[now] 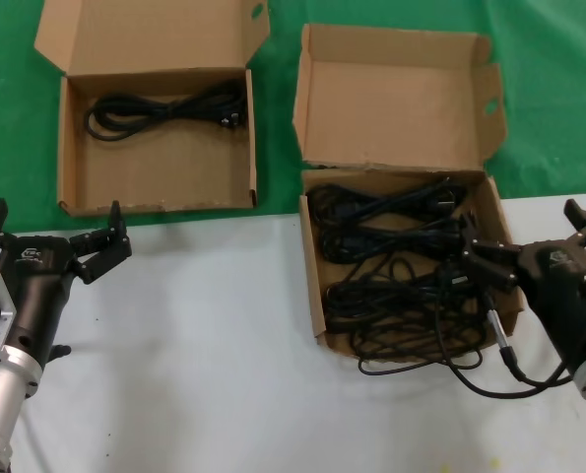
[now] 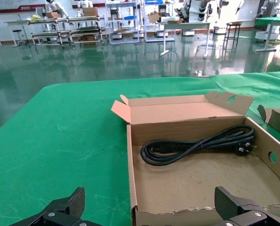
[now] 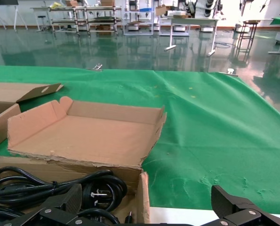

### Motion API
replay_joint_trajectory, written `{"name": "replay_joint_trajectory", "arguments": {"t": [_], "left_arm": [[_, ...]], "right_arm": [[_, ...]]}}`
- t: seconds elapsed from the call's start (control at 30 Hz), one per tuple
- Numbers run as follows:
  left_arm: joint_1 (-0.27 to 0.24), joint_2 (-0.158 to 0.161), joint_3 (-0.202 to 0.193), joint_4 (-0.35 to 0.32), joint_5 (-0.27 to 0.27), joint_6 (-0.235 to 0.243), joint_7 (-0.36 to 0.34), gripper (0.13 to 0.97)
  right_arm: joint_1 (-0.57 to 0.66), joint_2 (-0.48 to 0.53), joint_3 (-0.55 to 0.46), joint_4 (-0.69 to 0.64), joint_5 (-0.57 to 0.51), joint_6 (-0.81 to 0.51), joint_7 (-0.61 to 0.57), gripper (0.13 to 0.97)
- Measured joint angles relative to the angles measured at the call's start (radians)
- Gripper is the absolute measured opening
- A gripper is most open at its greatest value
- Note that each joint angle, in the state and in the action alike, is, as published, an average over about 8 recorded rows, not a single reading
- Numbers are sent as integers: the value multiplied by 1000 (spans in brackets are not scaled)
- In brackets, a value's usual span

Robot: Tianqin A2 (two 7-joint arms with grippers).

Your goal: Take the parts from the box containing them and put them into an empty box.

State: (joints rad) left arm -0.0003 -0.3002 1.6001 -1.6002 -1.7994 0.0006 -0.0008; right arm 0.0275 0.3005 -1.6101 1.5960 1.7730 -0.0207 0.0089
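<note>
The cables [image 1: 401, 271] are lying in a loose tangle that fills the squarish box [image 1: 315, 286], which is sitting on the white table [image 1: 214, 335] at the robot's right. One loop is spilling over the box's near edge onto the table. Its lid [image 1: 396, 99] is laid back open behind it over the green cloth [image 1: 549, 89], with a flap on each side.

The right gripper [image 1: 529, 246] is hovering at the box's near right corner, fingers spread wide, one fingertip reaching over the cables and nothing between them. A thin lead [image 1: 509, 367] is trailing on the table just below it.

To the left, well apart across a strip of green cloth, the wider box [image 1: 71, 158] is resting with its lid [image 1: 145, 34] laid back. One coiled cable [image 1: 164, 106] is lying along its far wall, and most of the floor is bare cardboard.

The left gripper [image 1: 51, 232] is hanging above the white table just in front of that box's near edge, fingers wide apart and holding nothing. Bare table is stretching between the two arms.
</note>
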Motion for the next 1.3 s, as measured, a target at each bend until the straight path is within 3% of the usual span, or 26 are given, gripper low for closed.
{"name": "replay_joint_trajectory", "arguments": {"t": [1.3], "left_arm": [[0,0,0,0,0,0,0,966]], "right_arm": [[0,0,0,0,0,0,0,966]]}}
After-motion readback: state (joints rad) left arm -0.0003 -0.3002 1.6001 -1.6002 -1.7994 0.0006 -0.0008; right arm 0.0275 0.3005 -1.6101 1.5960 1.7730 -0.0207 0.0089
